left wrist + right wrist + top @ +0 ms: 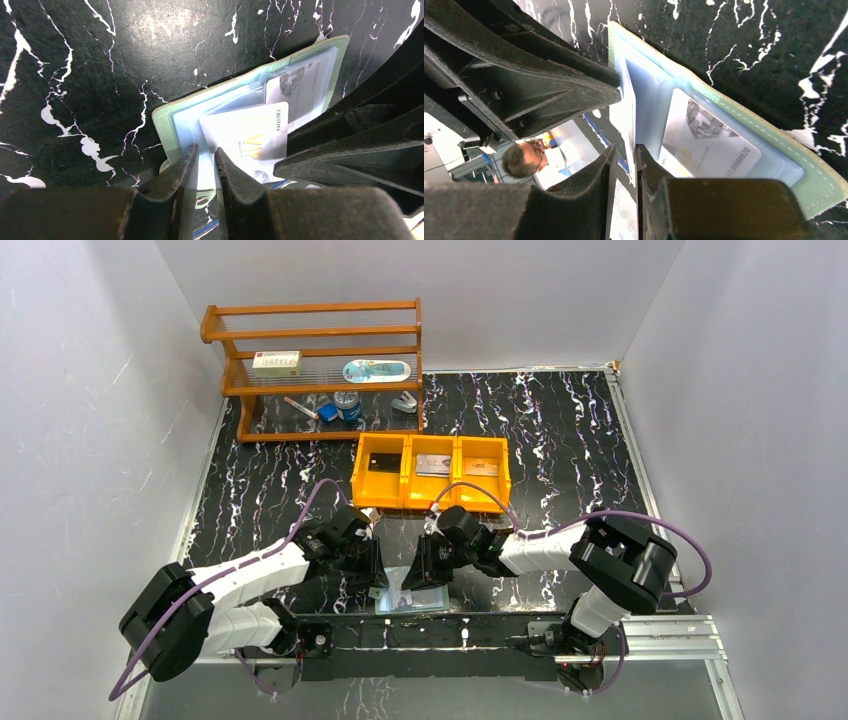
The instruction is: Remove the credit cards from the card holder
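The muted-green card holder (418, 600) lies open near the table's front edge, between both grippers. My left gripper (206, 150) is shut on the pale glossy pocket panel of the card holder (165, 117). A pale card printed VIP (245, 135) sticks out of its pocket at a slant, and another pale card (709, 145) sits inside a pocket. My right gripper (626, 148) straddles the edge-on pale card (628, 117) with its jaws slightly apart, a gap showing on one side. Black (383, 463), silver-grey (432, 465) and tan (481, 468) cards lie in the orange tray.
The orange three-compartment tray (432, 502) stands just beyond the grippers. A wooden shelf rack (310, 335) at the back left holds a white box (277, 362) and small items. A metal rail (500, 625) runs along the front edge.
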Action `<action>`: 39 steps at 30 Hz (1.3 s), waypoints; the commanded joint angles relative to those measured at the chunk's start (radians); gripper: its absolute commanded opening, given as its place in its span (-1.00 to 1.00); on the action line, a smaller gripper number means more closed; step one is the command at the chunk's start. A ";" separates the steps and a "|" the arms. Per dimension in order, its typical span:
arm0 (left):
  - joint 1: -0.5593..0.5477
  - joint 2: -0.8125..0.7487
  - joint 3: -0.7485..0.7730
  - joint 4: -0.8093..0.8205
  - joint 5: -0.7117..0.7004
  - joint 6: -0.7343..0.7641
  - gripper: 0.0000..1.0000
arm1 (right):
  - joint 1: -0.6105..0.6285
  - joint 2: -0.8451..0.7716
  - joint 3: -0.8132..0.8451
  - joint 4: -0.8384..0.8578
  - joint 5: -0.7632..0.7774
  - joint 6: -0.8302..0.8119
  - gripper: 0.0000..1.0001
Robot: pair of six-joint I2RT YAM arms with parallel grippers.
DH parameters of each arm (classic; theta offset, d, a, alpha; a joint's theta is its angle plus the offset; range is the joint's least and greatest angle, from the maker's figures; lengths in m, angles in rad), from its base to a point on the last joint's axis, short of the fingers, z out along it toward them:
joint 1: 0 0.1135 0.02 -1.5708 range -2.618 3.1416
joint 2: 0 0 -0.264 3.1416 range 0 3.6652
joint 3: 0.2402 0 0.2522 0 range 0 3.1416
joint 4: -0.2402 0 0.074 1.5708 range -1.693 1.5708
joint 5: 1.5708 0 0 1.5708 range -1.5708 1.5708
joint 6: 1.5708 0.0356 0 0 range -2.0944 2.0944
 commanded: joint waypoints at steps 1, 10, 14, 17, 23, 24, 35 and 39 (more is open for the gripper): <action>-0.003 0.022 -0.024 -0.064 -0.024 0.023 -0.64 | -0.002 0.004 -0.008 0.070 -0.041 0.010 -0.46; -0.003 0.024 -0.020 -0.069 -0.027 0.025 -0.65 | -0.008 -0.041 -0.037 0.052 -0.024 0.006 -0.65; -0.003 0.028 -0.017 -0.069 -0.026 0.027 -0.65 | -0.010 -0.047 -0.044 0.057 -0.029 0.006 -0.58; -0.003 0.029 -0.014 -0.071 -0.030 0.028 -0.66 | -0.011 -0.047 -0.045 0.060 -0.035 0.007 -0.55; -0.003 0.025 -0.011 -0.077 -0.030 0.028 -0.65 | -0.015 -0.042 -0.050 0.077 -0.048 0.010 -0.81; -0.003 0.025 -0.010 -0.079 -0.032 0.028 -0.65 | -0.017 -0.047 -0.051 0.070 -0.044 0.009 -0.82; -0.004 0.029 -0.003 -0.084 -0.035 0.036 -0.66 | -0.051 -0.099 -0.072 0.030 -0.067 -0.024 -0.77; -0.003 0.027 0.005 -0.091 -0.039 0.035 -0.66 | -0.061 -0.106 -0.075 0.030 -0.081 -0.030 -0.77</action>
